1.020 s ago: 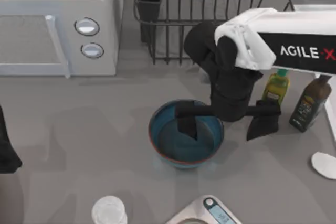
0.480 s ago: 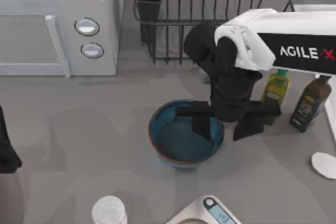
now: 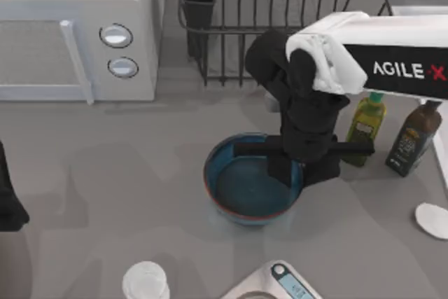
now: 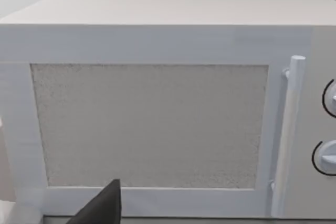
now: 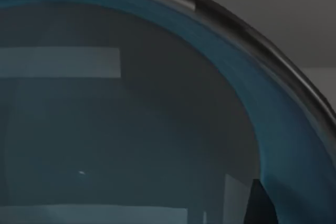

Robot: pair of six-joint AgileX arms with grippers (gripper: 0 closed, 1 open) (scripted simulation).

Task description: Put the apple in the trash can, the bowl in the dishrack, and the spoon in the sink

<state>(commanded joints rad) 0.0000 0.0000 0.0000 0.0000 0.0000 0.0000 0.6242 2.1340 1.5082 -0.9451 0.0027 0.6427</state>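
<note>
The blue bowl point(image 3: 245, 187) with its reddish-brown rim stands on the grey table in front of the dishrack point(image 3: 280, 33). My right gripper point(image 3: 302, 171) is shut on the bowl's right rim, one finger inside and one outside. The right wrist view looks straight into the bowl's point(image 5: 131, 129) grey-blue inside, with a dark fingertip point(image 5: 260, 203) at the wall. A small pale spoon point(image 3: 432, 220) lies at the table's right edge, beside the sink's white rim point(image 3: 443, 162). The apple and the trash can are out of view. My left arm point(image 3: 8, 201) is parked at the left edge.
A white microwave point(image 3: 77, 33) stands at the back left and faces the left wrist camera point(image 4: 157, 124). A yellow-green bottle point(image 3: 367, 120) and a dark bottle point(image 3: 414, 138) stand just right of my right gripper. A white cup point(image 3: 145, 281) and a scale point(image 3: 276, 285) sit at the front.
The right gripper's fingers have closed from wide apart onto the bowl's right rim. The bowl has shifted slightly to the right. The left arm has not moved.
</note>
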